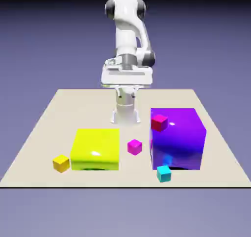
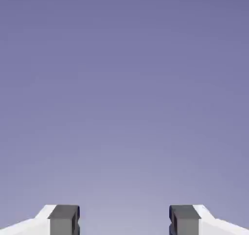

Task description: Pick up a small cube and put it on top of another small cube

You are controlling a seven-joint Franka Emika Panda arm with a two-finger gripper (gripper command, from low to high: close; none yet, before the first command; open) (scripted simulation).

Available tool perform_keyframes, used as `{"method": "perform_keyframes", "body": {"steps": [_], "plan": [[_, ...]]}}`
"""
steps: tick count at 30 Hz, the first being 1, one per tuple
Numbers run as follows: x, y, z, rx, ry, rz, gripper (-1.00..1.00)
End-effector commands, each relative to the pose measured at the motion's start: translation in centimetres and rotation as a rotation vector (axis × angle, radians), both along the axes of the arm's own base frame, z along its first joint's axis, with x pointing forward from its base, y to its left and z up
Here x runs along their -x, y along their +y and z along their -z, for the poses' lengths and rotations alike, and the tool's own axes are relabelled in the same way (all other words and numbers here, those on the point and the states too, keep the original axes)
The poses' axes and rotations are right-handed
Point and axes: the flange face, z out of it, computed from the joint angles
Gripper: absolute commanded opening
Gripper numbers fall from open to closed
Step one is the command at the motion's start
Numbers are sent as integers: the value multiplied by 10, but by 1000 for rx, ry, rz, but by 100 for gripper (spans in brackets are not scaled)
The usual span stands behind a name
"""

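Nearest the camera, a cyan cube (image 1: pixel 163 174) is seen on the table (image 1: pixel 88 108), just in front of the large purple block (image 1: pixel 184 145). Above the table, the white arm (image 1: pixel 126 33) is held with its gripper (image 1: pixel 126 95) set wide apart; nothing is gripped. The large glossy yellow block (image 1: pixel 95 150) is placed left of the purple one in the exterior view. The small yellow cube (image 1: pixel 61 163) is found just beside its left side. Between the blocks a magenta cube (image 1: pixel 135 147) is seen; a red cube (image 1: pixel 159 123) is shown against the purple block's upper left part.
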Motion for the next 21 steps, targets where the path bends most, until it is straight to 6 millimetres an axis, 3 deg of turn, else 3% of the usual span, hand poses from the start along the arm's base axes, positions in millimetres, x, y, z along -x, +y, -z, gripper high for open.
{"method": "perform_keyframes", "body": {"steps": [1, 5, 10, 15, 21], "plan": [[-7, -15, 8, -42, 46, 64, 0], [-29, -75, 43, -220, 216, 319, 0], [-38, -149, 93, -467, 404, 630, 0], [-33, -217, 147, -745, 563, 924, 0], [-10, -291, 213, -1120, 714, 1237, 0]]}}
